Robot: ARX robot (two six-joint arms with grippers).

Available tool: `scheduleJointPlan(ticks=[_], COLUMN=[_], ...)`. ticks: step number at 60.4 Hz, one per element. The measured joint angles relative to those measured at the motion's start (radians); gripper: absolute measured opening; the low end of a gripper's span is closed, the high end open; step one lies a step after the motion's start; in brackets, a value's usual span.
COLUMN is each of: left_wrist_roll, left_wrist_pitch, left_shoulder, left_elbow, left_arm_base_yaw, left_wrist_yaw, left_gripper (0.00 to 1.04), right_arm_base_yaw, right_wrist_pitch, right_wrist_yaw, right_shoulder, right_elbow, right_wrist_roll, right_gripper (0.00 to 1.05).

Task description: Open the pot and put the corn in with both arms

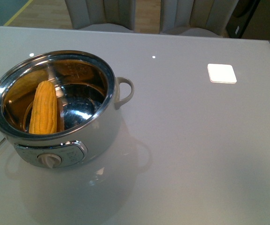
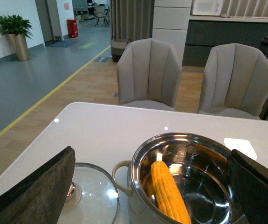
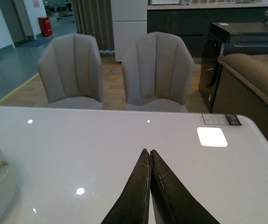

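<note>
The pot [image 1: 59, 112] is seen standing uncovered on the bench [image 1: 196, 154], near its left edge in the front view, with the dial panel turned toward the robot. The corn [image 1: 44, 108] is found inside the steel bowl, leaned tip-up against the inner wall; this posture is judged to result from the cob being too long to lie flat across the curved bottom. The glass lid [image 2: 89, 198] is laid flat on the bench just beside the pot on the robot's left, presumably so that the opening is kept free for loading. The left pincer [image 2: 147, 186] is shown spread wide and holding nothing, its dark fingers [image 2: 40, 191] framing lid and pot in the left wrist view. The right pincer [image 3: 149, 186] is shown closed with fingertips pressed together and empty, held above bare bench well apart from the pot. Both steps of the task are therefore judged to be complete. The bench surface is glossy and pale grey, and ceiling lights are reflected in it; a small white square reflection [image 1: 221, 73] is seen toward the far right. Two grey upholstered chairs [image 3: 115, 70] are placed behind the bench, beyond which wooden flooring and a potted plant [image 2: 15, 35] are visible.
</note>
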Motion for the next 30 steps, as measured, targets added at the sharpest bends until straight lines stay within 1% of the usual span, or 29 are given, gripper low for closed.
scheduleJointPlan(ticks=[16, 18, 21, 30], left_wrist_roll=[0.000, 0.000, 0.000, 0.000], left_wrist_pitch=[0.000, 0.000, 0.000, 0.000], left_shoulder=[0.000, 0.000, 0.000, 0.000], left_elbow=[0.000, 0.000, 0.000, 0.000], left_arm_base_yaw=[0.000, 0.000, 0.000, 0.000], left_wrist_yaw=[0.000, 0.000, 0.000, 0.000], left_gripper=[0.98, 0.98, 0.98, 0.98], right_arm_base_yaw=[0.000, 0.000, 0.000, 0.000], right_wrist_pitch=[-0.087, -0.162, -0.235, -0.251], right_wrist_yaw=[0.000, 0.000, 0.002, 0.002], right_shoulder=[-0.085, -0.137, -0.204, -0.243], right_elbow=[0.000, 0.001, 0.000, 0.000], right_wrist_roll=[0.000, 0.000, 0.000, 0.000], right_gripper=[0.02, 0.02, 0.02, 0.02])
